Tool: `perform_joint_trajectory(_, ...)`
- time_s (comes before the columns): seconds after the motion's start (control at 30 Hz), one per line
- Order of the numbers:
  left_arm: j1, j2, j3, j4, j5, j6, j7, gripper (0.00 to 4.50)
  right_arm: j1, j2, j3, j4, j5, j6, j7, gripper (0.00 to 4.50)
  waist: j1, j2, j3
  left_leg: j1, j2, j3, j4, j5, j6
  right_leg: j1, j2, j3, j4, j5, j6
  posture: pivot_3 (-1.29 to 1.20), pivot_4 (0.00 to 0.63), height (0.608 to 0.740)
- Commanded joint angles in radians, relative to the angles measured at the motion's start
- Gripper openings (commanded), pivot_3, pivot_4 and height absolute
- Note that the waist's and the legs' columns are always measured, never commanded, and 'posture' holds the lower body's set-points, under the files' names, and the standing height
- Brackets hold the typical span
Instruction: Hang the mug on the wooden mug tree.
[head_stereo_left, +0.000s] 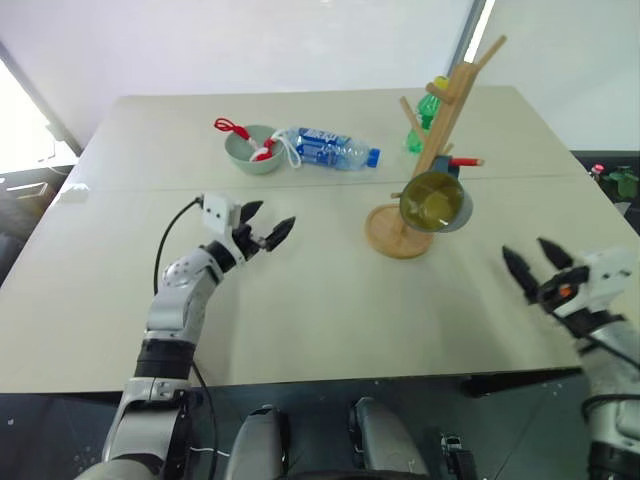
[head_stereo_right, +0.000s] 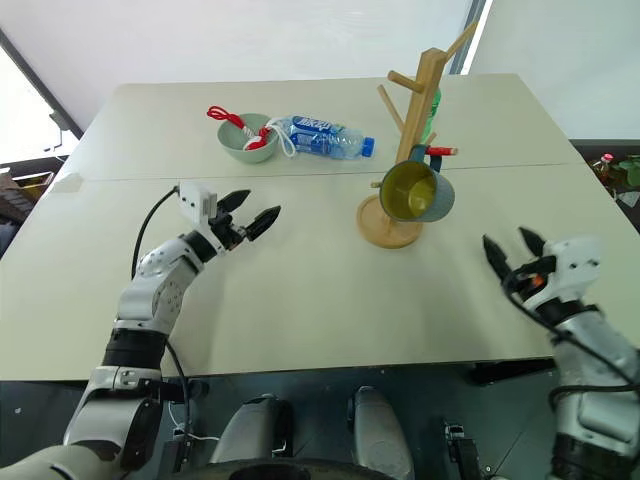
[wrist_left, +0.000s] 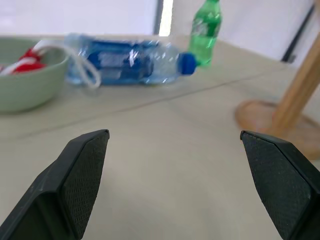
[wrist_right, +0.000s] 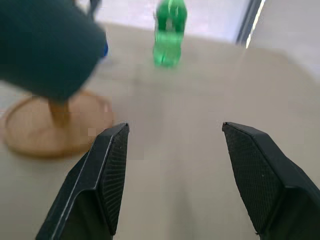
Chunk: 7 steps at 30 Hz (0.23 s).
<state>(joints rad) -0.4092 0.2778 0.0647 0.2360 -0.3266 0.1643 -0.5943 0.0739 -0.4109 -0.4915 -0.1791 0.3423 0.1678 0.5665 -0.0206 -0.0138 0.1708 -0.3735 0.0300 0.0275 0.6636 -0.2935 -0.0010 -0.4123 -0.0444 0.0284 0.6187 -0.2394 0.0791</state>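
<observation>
The mug (head_stereo_right: 417, 192) hangs on a low peg of the wooden mug tree (head_stereo_right: 420, 110); both grippers, left (head_stereo_right: 247, 219) and right (head_stereo_right: 511, 252), gape empty, well apart from it. A shallow hook could let it slip off

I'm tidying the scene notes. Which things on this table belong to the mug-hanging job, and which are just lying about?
Part of the job:
- mug, hanging on a low peg
- wooden mug tree

Just lying about:
- pale green bowl with a red and white rope in it
- clear water bottle with a blue label, lying on its side
- green bottle behind the tree
</observation>
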Motion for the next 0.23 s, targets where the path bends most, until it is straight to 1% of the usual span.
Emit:
perform_joint_trajectory(0.03, 0.036, 0.002, 0.018, -0.021, 0.022, -0.037, 0.028, 4.50, -0.014, 0.024, 0.034, -0.002, -0.015, -0.077, -0.030, 3.08, 0.004, 0.000, 0.000, 0.000, 0.000, 0.000, 0.001, 0.000, 0.000, 0.000, 0.000, 0.000, 0.000, 0.000, 0.000, 0.00, 0.150, 0.740)
perform_joint_trajectory(0.23, 0.094, 0.012, 0.021, -0.088, 0.021, -0.025, 0.042, 4.50, -0.027, 0.040, 0.078, 0.087, -0.023, -0.131, -0.048, 3.08, 0.010, -0.001, 0.000, 0.000, 0.000, -0.001, 0.001, 0.000, 0.000, 0.001, 0.000, -0.001, 0.000, 0.000, -0.001, 0.00, 0.150, 0.740)
